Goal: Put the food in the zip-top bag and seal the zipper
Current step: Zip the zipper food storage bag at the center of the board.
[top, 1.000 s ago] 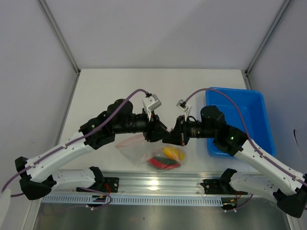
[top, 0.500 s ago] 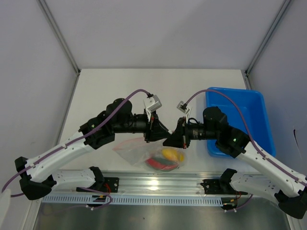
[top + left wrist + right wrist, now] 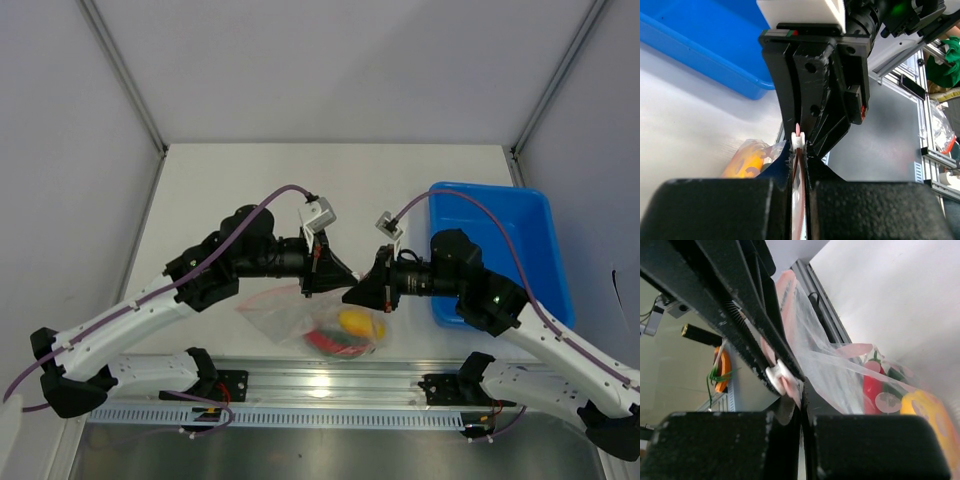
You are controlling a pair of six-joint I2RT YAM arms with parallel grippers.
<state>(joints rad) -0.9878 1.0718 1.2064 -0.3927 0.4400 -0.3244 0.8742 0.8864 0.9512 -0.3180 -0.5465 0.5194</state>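
Observation:
The clear zip-top bag (image 3: 290,312) hangs between my two grippers above the table's near edge. The food sits inside it: a yellow-orange piece (image 3: 357,322), a red chili pepper (image 3: 335,343) and dark green pieces. My left gripper (image 3: 322,270) is shut on the bag's pink-red zipper (image 3: 799,170) by the white slider (image 3: 797,140). My right gripper (image 3: 352,292) is shut on the same top edge, tip to tip with the left one. The right wrist view shows the slider (image 3: 777,378), the chili (image 3: 871,388) and the yellow piece (image 3: 930,412) through the plastic.
A blue plastic bin (image 3: 500,250) stands at the right of the table, just behind my right arm. The aluminium rail (image 3: 320,385) runs along the near edge, under the hanging bag.
My right gripper has drawn back a little to the right. The bag with the food has sagged slightly lower. My left gripper holds its place.

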